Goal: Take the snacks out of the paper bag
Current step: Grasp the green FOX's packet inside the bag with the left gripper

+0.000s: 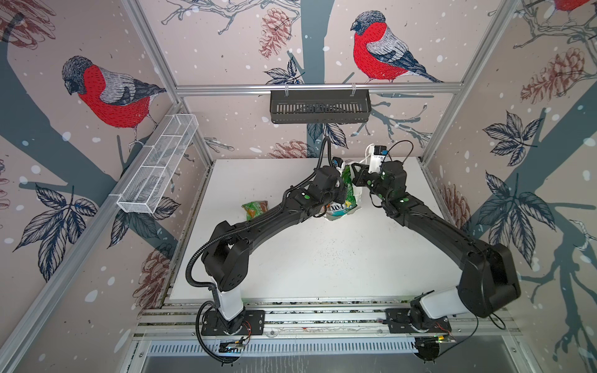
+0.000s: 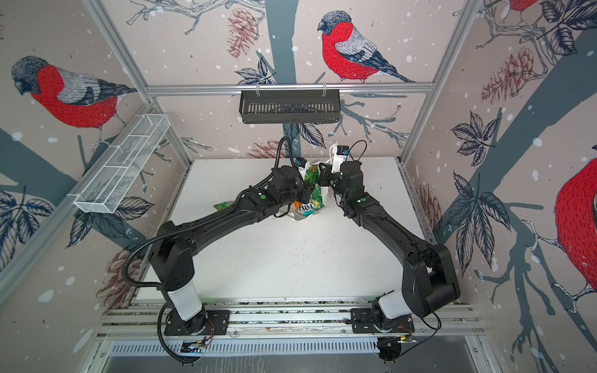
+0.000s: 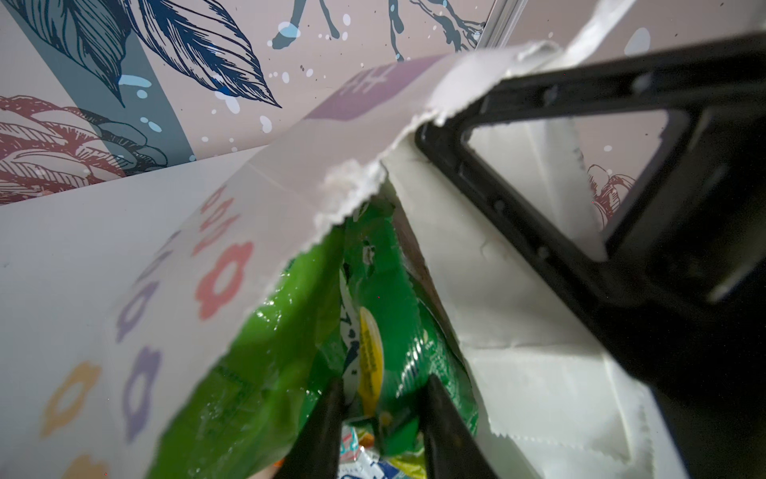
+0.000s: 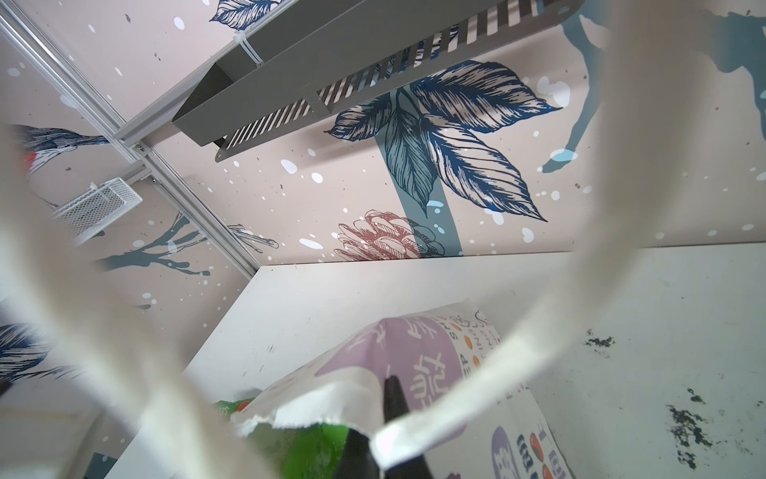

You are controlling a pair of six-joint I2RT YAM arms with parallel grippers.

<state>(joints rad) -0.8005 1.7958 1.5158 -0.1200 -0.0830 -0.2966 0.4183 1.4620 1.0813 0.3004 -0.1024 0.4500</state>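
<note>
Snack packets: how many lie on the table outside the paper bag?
1. A green packet lies on the table, left of the paper bag. More sit inside the bag, partly hidden, so uncounted.

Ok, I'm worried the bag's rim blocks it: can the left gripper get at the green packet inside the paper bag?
Probably yes. The right gripper pinches the rim of the paper bag, holding its mouth open, and the left gripper is inside, its fingers either side of a green packet.

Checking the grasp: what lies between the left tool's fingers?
A bright green foil snack packet with a yellow oval, inside the white paper bag, sits between the fingers of the left tool; the left wrist view shows it.
</note>
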